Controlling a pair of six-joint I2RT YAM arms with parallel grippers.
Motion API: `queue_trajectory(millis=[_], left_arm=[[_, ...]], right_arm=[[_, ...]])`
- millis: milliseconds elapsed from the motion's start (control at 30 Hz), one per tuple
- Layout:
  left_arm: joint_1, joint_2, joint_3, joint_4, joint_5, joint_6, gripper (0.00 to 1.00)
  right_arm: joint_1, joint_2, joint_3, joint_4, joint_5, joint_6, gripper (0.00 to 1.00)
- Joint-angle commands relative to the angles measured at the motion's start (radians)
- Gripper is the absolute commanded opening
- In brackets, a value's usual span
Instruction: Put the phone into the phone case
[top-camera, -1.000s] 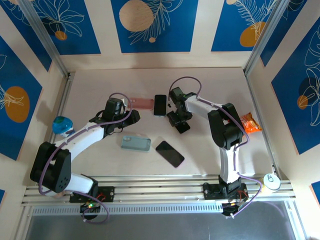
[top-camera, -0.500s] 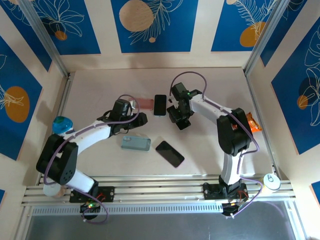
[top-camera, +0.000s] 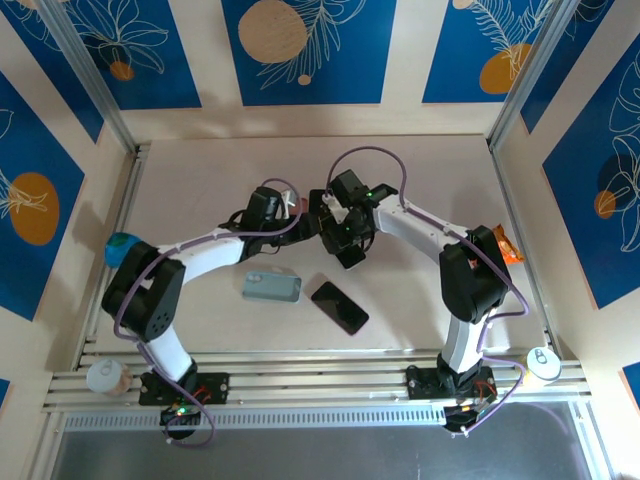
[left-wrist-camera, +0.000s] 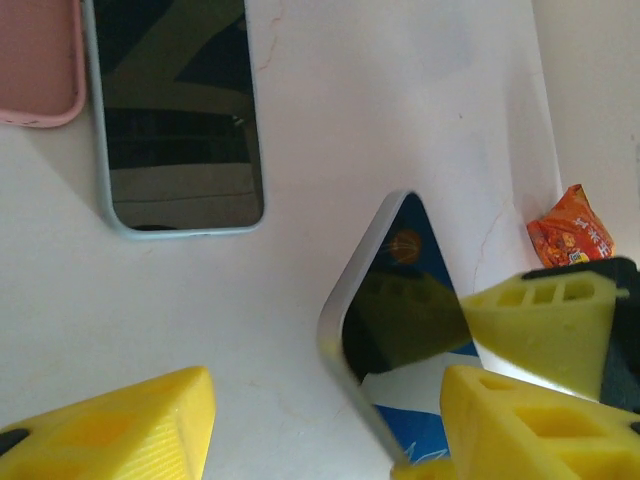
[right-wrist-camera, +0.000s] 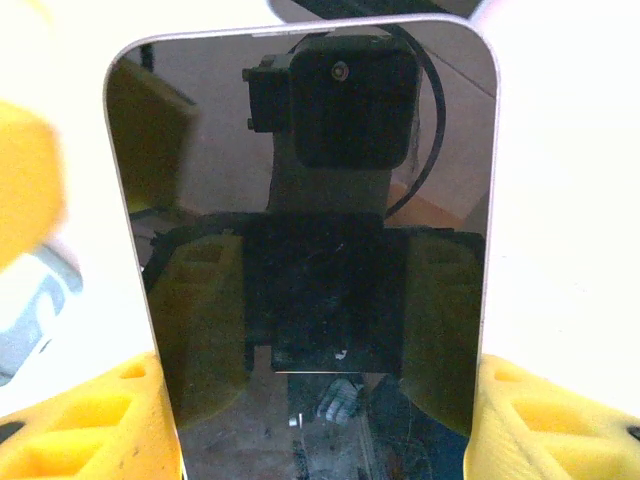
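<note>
One phone (right-wrist-camera: 310, 250): dark glass face, pale metal rim, rounded corners. It stands on end at mid-table, clamped by its sides in the right gripper (right-wrist-camera: 320, 430), with its long axis running down and away from that wrist. Whether its lower end touches the table cannot be told. It sits directly in front of the left gripper (left-wrist-camera: 325, 405), whose fingers (left-wrist-camera: 110, 425) are spread wide and hold nothing; the phone's tilted edge dips towards one of them. Two candidate cases lie flat. The pink case (left-wrist-camera: 35, 60) is just beyond the left gripper, beside a second phone (left-wrist-camera: 175, 110). The blue-grey case (top-camera: 272, 287) is on the near side, closer to the left arm. Judged: a pass between the grippers comes before insertion.
</note>
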Motion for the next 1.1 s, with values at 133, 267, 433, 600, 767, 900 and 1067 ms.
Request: queue_trajectory(millis=[133,267,433,600,767,900,1067], left_arm=[[-0.016,0.051,0.035,0.073,0.038,-0.043,0.59],[-0.017,0.068,0.03,0.105,0.051,-0.064,0.56],[-0.017,0.082,0.026,0.126,0.059,-0.078,0.51],[-0.017,0.087,0.026,0.132,0.06,-0.078,0.46],[-0.017,0.088,0.026,0.137,0.065,-0.079,0.42],[-0.017,0.087,0.019,0.139,0.07,-0.081,0.39],[-0.017,0.084,0.01,0.152,0.076,-0.086,0.23]], right_arm=[[0.011,-0.011,0.015,0.009,-0.086,0.04,0.51],[0.011,-0.015,0.022,0.014,-0.099,0.049,0.51],[0.011,-0.016,0.035,0.018,-0.121,0.058,0.51],[0.011,-0.021,0.046,0.017,-0.146,0.068,0.51],[0.011,-0.023,0.06,0.015,-0.154,0.075,0.51],[0.01,-0.031,0.066,0.013,-0.152,0.076,0.51],[0.008,-0.037,0.071,0.012,-0.156,0.077,0.5]])
